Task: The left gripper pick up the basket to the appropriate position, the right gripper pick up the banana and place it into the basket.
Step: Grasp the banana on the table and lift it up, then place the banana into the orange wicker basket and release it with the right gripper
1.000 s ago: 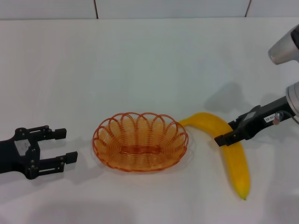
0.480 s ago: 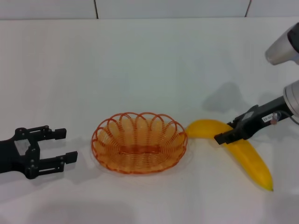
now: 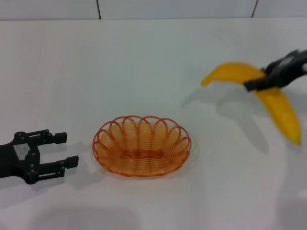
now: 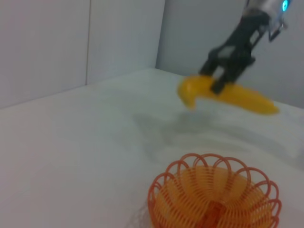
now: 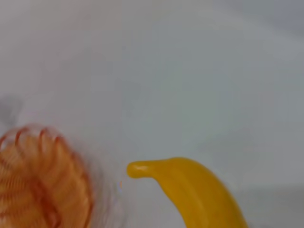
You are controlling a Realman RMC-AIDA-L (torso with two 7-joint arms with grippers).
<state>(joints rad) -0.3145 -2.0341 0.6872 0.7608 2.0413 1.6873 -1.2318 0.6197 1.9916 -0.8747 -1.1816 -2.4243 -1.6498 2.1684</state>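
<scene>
The orange wire basket (image 3: 142,151) rests on the white table, empty; it also shows in the left wrist view (image 4: 214,198) and the right wrist view (image 5: 38,180). My left gripper (image 3: 61,150) is open and empty, low over the table to the basket's left, apart from it. My right gripper (image 3: 259,81) is shut on the yellow banana (image 3: 278,108) and holds it in the air, to the right of and beyond the basket. The banana also shows in the left wrist view (image 4: 247,97) and the right wrist view (image 5: 199,190).
The white table (image 3: 144,72) stretches around the basket. A pale wall (image 3: 168,8) runs along the table's far edge.
My right gripper has lifted the banana off the table, up and to the right. The basket and my left gripper have stayed in place.
</scene>
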